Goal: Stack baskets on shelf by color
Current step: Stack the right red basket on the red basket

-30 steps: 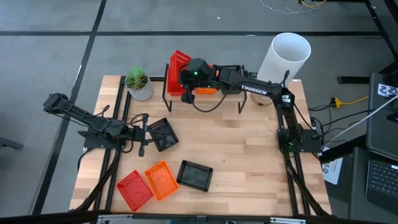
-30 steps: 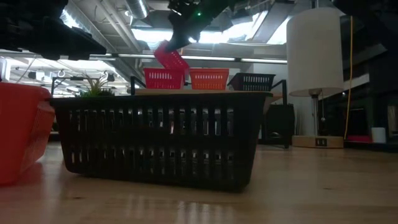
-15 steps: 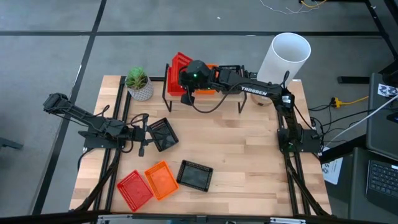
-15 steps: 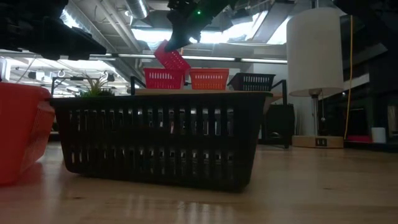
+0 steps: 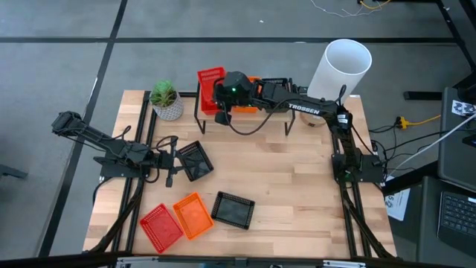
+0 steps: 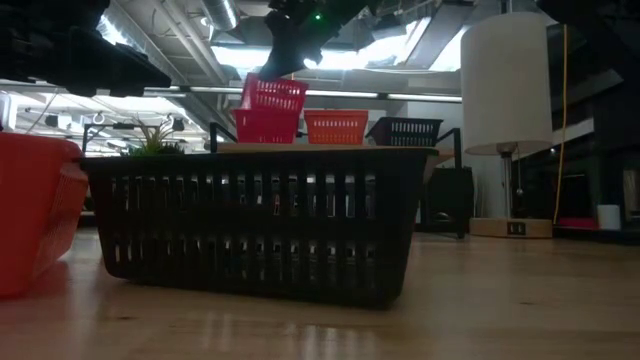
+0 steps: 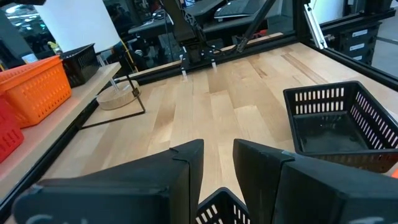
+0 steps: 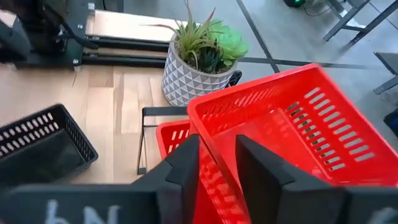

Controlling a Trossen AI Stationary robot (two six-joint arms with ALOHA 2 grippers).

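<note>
On the shelf [image 7: 99, 87] stand a red basket [image 6: 265, 126], an orange one [image 6: 336, 126] and a black one [image 6: 405, 130]. A second red basket [image 6: 272, 93] lies slightly tilted in the first. My right gripper [image 8: 217, 158] hovers above it, open, a finger on either side of its near wall. My left gripper [image 5: 174, 160] stands open at the left edge of a black basket [image 5: 195, 160] that rests on the table. That basket's rim [image 7: 219, 210] shows between the fingers. My left gripper has the black basket's rim low between its two fingers; whether they touch it I cannot tell. My right gripper comes from above at the upper red basket's wall [image 8: 211, 134], with a gap showing beside it; whether a finger still touches I cannot tell.
Near the front edge lie a red [image 5: 161, 227], an orange [image 5: 192, 216] and a black basket [image 5: 233, 210]. A potted plant [image 5: 166, 99] stands left of the shelf and a tall white cylinder [image 5: 341, 65] at the far right. Bare wood lies in the middle and right.
The upper red basket hung steeply tilted under my right gripper over the shelf's left end. It has since dropped and tipped nearly level, and now sits in the red basket below. The right gripper has stayed above it.
</note>
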